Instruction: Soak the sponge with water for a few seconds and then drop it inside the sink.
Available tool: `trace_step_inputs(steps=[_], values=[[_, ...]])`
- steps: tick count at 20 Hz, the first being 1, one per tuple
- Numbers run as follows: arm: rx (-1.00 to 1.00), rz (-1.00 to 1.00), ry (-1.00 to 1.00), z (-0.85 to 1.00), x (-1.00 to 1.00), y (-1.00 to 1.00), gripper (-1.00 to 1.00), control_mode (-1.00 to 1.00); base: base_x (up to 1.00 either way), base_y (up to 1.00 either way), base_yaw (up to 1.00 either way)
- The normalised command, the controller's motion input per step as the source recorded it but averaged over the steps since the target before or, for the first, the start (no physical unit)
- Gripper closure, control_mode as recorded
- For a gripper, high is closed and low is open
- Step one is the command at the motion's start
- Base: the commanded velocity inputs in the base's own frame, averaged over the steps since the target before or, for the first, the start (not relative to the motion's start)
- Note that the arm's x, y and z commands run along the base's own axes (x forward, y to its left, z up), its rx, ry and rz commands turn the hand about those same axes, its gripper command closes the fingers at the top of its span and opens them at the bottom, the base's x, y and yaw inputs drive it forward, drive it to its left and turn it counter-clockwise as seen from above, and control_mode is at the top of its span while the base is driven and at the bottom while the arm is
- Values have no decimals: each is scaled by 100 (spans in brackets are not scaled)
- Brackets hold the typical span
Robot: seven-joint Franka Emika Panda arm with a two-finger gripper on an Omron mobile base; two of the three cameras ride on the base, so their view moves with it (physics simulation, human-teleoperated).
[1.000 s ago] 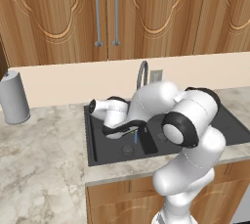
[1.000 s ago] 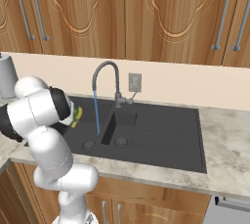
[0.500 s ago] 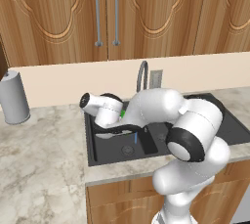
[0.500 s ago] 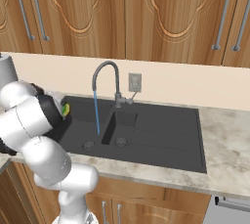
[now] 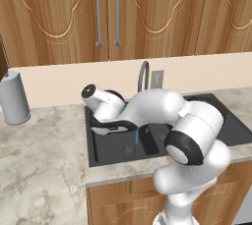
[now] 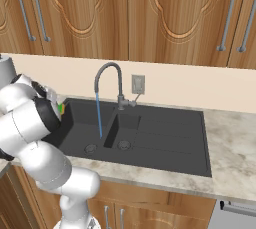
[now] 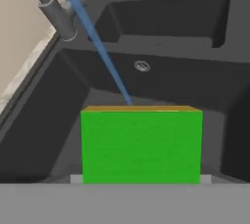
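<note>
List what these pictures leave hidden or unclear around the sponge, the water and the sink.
- Gripper fingers: hand view, covered by the sponge.
- Water touching the sponge or passing behind it: hand view, the sponge's top edge hides the stream's end.
- Sponge: left base view, a green sliver behind the arm; right base view, a small patch beside the arm.
- Sink basin's right part: left base view, behind the arm.

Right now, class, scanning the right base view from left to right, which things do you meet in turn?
White robot arm → thin light-blue water stream → curved grey faucet → grey wall outlet → ribbed drainboard of the dark grey sink.
</note>
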Motion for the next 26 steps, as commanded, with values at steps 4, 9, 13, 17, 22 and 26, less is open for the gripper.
trace_step_inputs(steps=[4,9,13,17,22,26], values=[[41,0,-5,0,19,16,100,-100,0,0,0],[37,0,-10,0,1,8,100,-100,0,0,0],[21,0,-3,1,0,0,100,-100,0,0,0],[2,0,17,11,0,-7,100,-100,0,0,0],[-1,0,33,24,0,-11,100,-100,0,0,0],[-1,0,29,22,0,-11,100,-100,0,0,0]])
